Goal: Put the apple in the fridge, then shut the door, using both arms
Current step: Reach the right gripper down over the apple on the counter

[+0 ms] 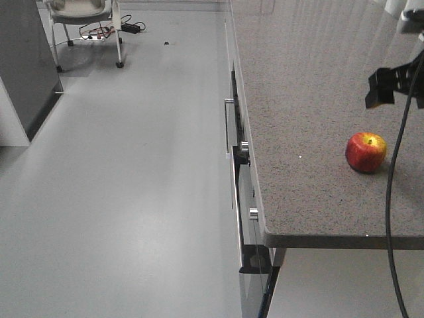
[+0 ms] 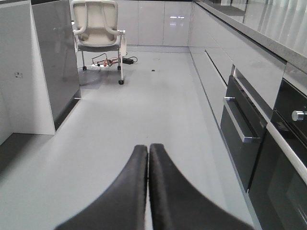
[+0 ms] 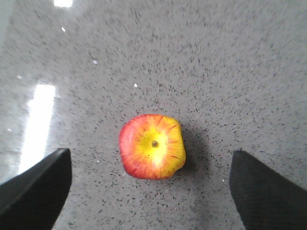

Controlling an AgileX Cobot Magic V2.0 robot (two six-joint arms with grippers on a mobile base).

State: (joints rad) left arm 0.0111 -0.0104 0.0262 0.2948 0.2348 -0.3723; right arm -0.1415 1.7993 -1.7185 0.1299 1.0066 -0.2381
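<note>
The apple (image 1: 366,152), red with yellow patches, sits stem up on the speckled grey counter (image 1: 305,99) near its front right. In the right wrist view the apple (image 3: 152,146) lies between and just ahead of my right gripper (image 3: 148,160), which is open wide above it, fingers (image 3: 36,187) apart from the apple. Part of that gripper (image 1: 384,86) shows above the apple in the front view. My left gripper (image 2: 148,149) is shut and empty, high over the floor. The dark grey fridge (image 2: 55,62) stands far left; its inside is hidden.
Under the counter edge (image 1: 255,199) are an oven and drawers with metal handles (image 2: 242,129) and knobs (image 1: 244,146). A white chair (image 2: 98,28) and floor cables (image 1: 106,30) stand at the back. A black cable (image 1: 394,179) hangs at the right.
</note>
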